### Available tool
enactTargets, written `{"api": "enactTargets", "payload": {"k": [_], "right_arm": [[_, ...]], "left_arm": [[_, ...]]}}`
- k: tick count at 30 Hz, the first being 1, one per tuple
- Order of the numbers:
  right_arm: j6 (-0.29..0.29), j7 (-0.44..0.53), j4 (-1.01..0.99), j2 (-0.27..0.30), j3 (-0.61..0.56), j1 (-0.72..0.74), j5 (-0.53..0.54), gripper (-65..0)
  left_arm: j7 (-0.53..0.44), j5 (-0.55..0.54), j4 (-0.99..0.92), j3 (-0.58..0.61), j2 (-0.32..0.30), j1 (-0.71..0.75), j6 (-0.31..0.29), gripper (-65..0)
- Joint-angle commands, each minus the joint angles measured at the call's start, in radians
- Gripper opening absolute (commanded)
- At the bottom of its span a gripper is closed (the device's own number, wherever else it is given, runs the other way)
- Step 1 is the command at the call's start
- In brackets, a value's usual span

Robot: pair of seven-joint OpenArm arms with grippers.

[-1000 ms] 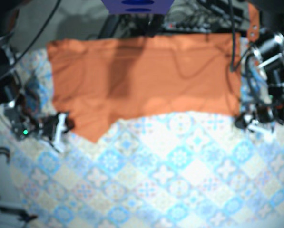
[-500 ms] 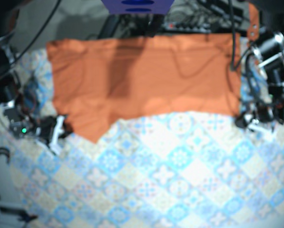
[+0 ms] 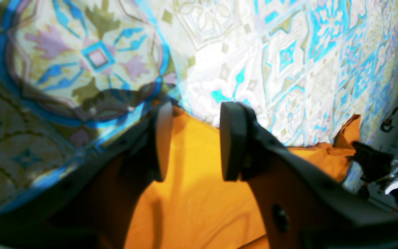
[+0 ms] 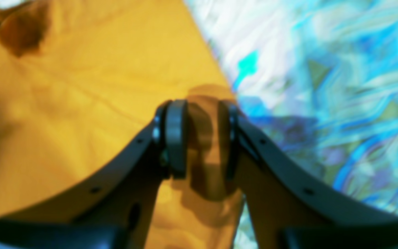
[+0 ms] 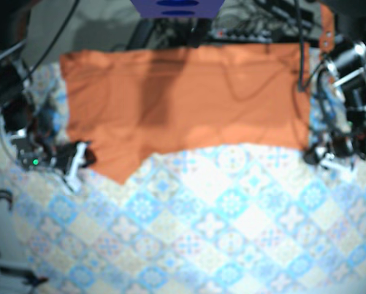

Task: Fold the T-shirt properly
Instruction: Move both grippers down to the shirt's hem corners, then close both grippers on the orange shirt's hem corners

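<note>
Base view: orange fabric T-shirt [image 5: 189,104] lies half-folded, I judge, on blue-patterned tablecloth [image 5: 232,220]. Jaws parted on left gripper [image 3: 192,138], right gripper [image 4: 202,138] at near corners; further folds remain.

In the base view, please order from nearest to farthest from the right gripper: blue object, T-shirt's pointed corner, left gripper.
1. T-shirt's pointed corner, just beside the right gripper.
2. blue object, top centre.
3. left gripper, opposite side.
</note>
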Motion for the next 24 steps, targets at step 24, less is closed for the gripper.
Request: {"api": "enactTargets", "payload": {"k": [24], "right_arm": [[-0.005,0.049,-0.079,0.003,0.007,0.107,0.0,-50.3]], "left_arm": [[-0.002,-0.073,0.015,-0.002,-0.034,0.016,-0.003,-42.1]]}}
